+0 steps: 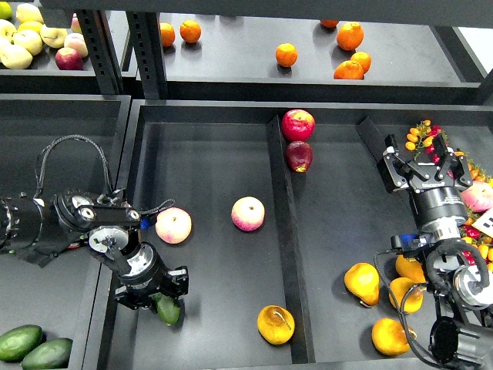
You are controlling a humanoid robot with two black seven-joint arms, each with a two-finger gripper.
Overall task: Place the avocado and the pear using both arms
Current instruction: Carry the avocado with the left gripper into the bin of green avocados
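Observation:
My left gripper (156, 295) is shut on the dark green avocado (169, 311), which sticks out below the fingers. It is low over the front left of the middle tray's left compartment (208, 162). The pear (275, 324), yellow-orange with a brown blotch and a thin stem, lies at the front of the same compartment, right of the avocado and next to the divider (280, 223). My right gripper (421, 163) is open and empty at the far right, beside a cluster of small berries (422, 136).
Two peaches (173, 225) (248, 213) lie mid-compartment. Two red apples (298, 124) (298, 156) sit right of the divider at the back. Several yellow pears (362, 283) lie under my right arm. More avocados (19, 341) fill the left bin. Oranges (286, 54) are on the back shelf.

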